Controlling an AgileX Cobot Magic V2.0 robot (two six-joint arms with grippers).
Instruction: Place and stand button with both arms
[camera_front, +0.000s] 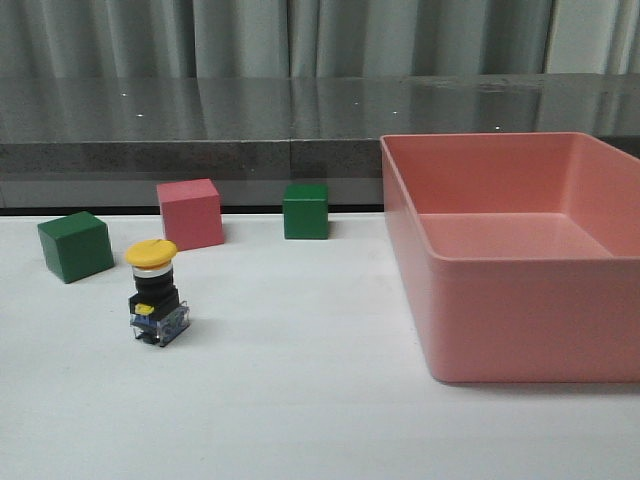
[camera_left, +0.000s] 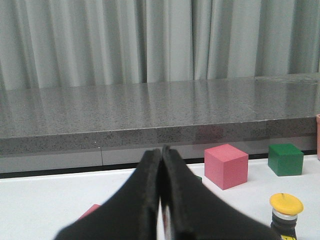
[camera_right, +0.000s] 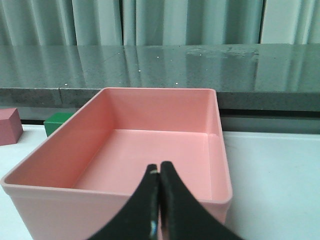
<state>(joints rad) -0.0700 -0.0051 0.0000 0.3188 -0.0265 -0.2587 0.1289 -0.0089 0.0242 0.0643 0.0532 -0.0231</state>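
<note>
Yellow-capped push-button with black body and clear contact block (camera_front: 156, 292) stands upright, cap up, on the white bench toward its left edge, in front of the pink cube (camera_front: 190, 213), apart from everything. Looks placed as intended. Left gripper (camera_left: 161, 152) and right gripper (camera_right: 159, 169) both have jaws pressed together, holding nothing. Big pink plastic bin (camera_front: 470, 320) sits empty at the right edge.
</note>
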